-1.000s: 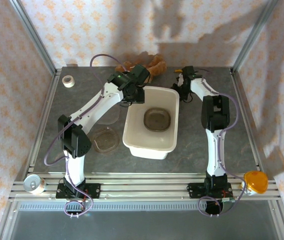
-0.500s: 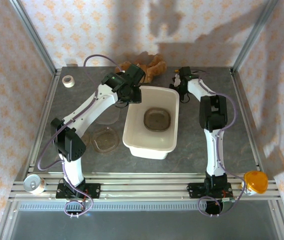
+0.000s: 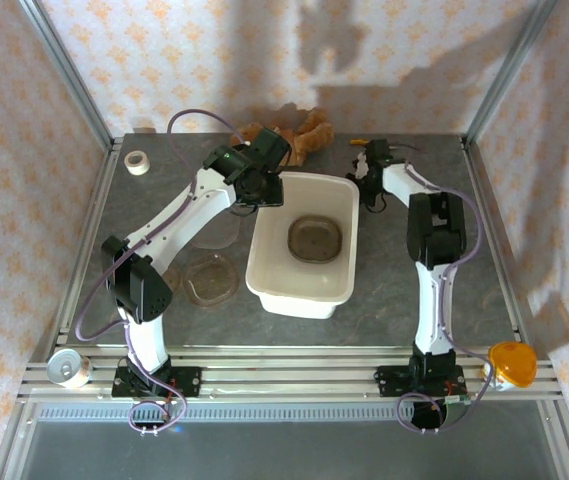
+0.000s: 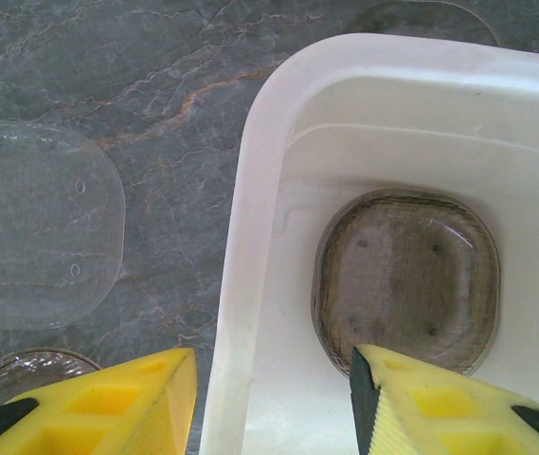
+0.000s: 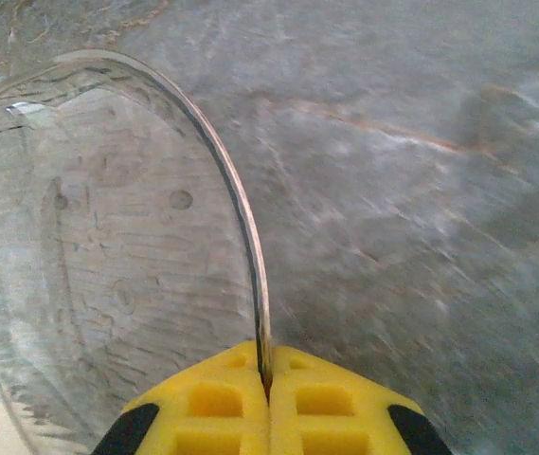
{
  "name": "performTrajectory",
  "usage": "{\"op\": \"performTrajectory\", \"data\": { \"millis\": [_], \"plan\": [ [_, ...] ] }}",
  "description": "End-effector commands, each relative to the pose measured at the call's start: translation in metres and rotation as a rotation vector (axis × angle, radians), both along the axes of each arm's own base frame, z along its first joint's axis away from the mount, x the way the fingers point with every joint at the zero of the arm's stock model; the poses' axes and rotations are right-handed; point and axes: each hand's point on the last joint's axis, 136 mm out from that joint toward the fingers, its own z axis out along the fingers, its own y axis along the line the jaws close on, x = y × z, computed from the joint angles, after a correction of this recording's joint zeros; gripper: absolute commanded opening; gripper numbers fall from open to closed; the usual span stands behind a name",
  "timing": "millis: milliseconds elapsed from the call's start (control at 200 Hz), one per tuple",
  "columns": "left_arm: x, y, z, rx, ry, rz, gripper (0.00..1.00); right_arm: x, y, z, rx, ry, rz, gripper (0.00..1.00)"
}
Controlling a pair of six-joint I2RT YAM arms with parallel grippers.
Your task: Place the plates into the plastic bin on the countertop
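Observation:
The white plastic bin (image 3: 304, 262) stands mid-countertop with one brown-tinted plate (image 3: 314, 238) flat on its floor (image 4: 406, 280). My left gripper (image 3: 262, 186) hangs open over the bin's far-left corner. Its yellow fingers (image 4: 146, 389) straddle the bin's rim (image 4: 250, 237), holding nothing. My right gripper (image 3: 370, 188) is by the bin's far-right corner, shut (image 5: 267, 370) on the rim of a clear plate (image 5: 108, 256) held on edge above the countertop (image 5: 421, 190). Two more plates (image 3: 211, 278) (image 3: 216, 230) lie on the countertop left of the bin; one appears as plate (image 4: 32, 237).
A white tape roll (image 3: 136, 162) lies at the far left corner and a brown plush toy (image 3: 289, 130) sits behind the bin. A tin can (image 3: 67, 368) and an orange object (image 3: 512, 365) rest on the near rail. Aluminium rails edge the countertop.
My left arm has swung slightly left, its gripper staying at the bin's far-left corner. My right gripper has shifted a little at the bin's far-right corner with the plate in it.

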Motion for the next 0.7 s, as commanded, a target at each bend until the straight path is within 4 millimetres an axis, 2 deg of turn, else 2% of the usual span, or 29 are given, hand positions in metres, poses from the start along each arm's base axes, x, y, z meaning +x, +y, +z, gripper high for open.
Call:
{"op": "performTrajectory", "data": {
  "millis": [0, 375, 571, 696],
  "plan": [
    [0.001, 0.009, 0.022, -0.004, -0.042, 0.019, 0.49, 0.002, -0.025, 0.028, -0.046, -0.076, -0.043, 0.00],
    [0.007, -0.003, 0.032, -0.033, -0.059, -0.011, 0.50, -0.032, -0.085, 0.050, -0.087, -0.091, -0.188, 0.00],
    [0.011, -0.019, 0.041, -0.042, -0.109, -0.061, 0.53, -0.052, -0.115, 0.090, -0.143, -0.155, -0.261, 0.00],
    [0.015, -0.034, 0.053, -0.059, -0.150, -0.112, 0.54, -0.070, -0.135, 0.128, -0.197, -0.215, -0.306, 0.00]
  ]
}}
